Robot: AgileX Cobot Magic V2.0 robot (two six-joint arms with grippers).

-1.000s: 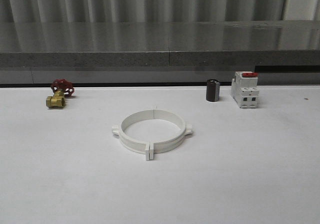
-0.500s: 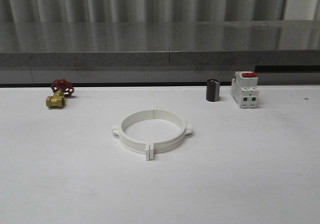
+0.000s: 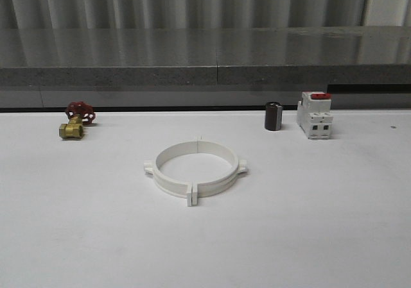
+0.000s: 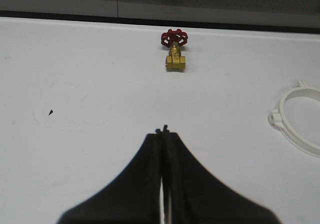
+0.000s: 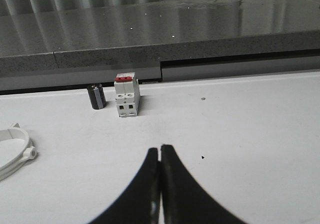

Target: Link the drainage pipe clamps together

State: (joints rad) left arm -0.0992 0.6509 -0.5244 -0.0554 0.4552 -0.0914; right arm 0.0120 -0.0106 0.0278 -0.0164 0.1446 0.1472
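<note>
Front view gives you no change: drainage pipe clamps (image 3: 194,170) stay joined as one white ring; left gripper (image 4: 163,132) and right gripper (image 5: 160,149) pressed together, empty.

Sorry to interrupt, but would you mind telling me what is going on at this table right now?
Nothing is being handled at the moment. The two white pipe clamps lie joined as one ring in the middle of the table. The left gripper and right gripper are both shut, empty and apart from the ring. A brass valve, a dark cylinder and a breaker sit untouched farther back.
</note>
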